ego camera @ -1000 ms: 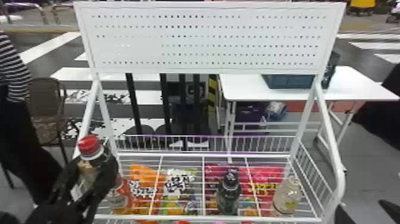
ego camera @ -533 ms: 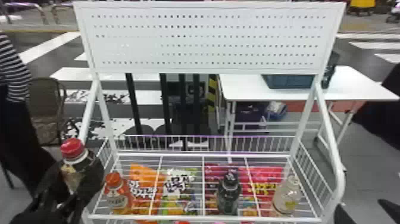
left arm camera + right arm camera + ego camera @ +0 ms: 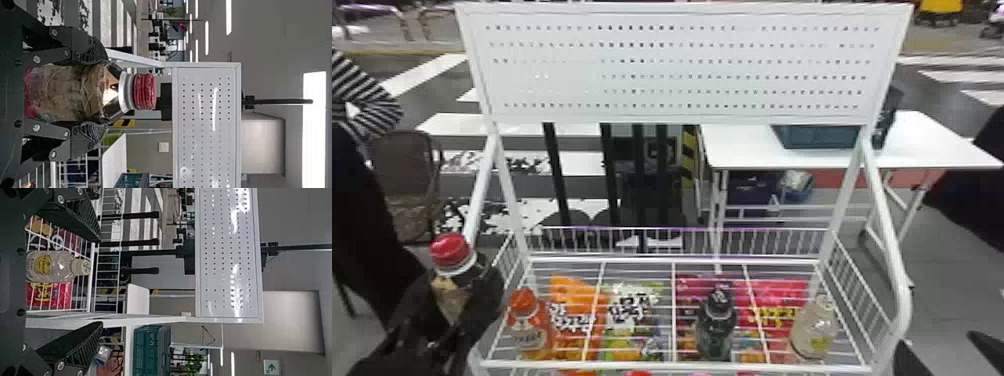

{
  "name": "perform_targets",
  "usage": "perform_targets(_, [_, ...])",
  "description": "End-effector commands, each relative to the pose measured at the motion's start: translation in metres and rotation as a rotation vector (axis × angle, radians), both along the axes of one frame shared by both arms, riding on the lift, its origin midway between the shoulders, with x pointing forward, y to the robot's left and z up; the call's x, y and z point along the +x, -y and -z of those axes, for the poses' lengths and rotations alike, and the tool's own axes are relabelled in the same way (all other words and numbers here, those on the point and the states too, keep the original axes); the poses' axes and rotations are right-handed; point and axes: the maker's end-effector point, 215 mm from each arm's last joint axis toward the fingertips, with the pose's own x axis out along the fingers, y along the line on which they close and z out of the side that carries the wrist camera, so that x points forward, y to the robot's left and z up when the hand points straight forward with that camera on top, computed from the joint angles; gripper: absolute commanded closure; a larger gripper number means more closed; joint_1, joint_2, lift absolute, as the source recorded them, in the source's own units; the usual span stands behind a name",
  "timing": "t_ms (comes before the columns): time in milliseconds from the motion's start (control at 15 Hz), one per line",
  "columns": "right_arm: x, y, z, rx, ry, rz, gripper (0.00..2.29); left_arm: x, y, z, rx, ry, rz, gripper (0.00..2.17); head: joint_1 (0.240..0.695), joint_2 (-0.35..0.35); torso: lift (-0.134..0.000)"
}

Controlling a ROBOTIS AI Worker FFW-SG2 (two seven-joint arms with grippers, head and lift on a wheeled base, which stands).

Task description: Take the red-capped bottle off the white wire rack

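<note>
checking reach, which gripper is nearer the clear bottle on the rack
Right: the right gripper is near the clear bottle, the left gripper at the other end of the rack.

The clear bottle with a red screw cap [image 3: 449, 251] has moved outward with the black two-fingered left gripper [image 3: 453, 298] around it. A second ago its cap overlapped the left bent tube of the white wire rack [image 3: 677, 367]; now the cap shows just outside that tube. The shift was mostly done half a second ago — only a slight drift since. The orange-capped bottle [image 3: 527, 325] at the rack's left end, its cap hidden behind the gripper at first, has come into view.
</note>
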Motion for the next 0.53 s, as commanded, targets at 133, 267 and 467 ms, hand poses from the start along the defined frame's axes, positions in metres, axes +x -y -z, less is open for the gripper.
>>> perform_targets(133, [0.001, 0.0006, 0.0002, 0.001, 0.001, 0.002, 0.14, -0.003, 0.0025, -0.0022, 0.009, 0.002, 0.003, 1.34, 0.499, 0.0, 0.0])
perform_targets(267, [0.0011, 0.0003, -0.0007, 0.002, 0.003, 0.001, 0.14, -0.0036, 0.0035, -0.0023, 0.014, 0.003, 0.003, 1.34, 0.499, 0.0, 0.0])
perform_targets(467, [0.0003, 0.0004, 0.0012, 0.001, -0.002, 0.0, 0.14, -0.0036, 0.0025, -0.0025, 0.013, 0.004, -0.001, 1.34, 0.499, 0.0, 0.0])
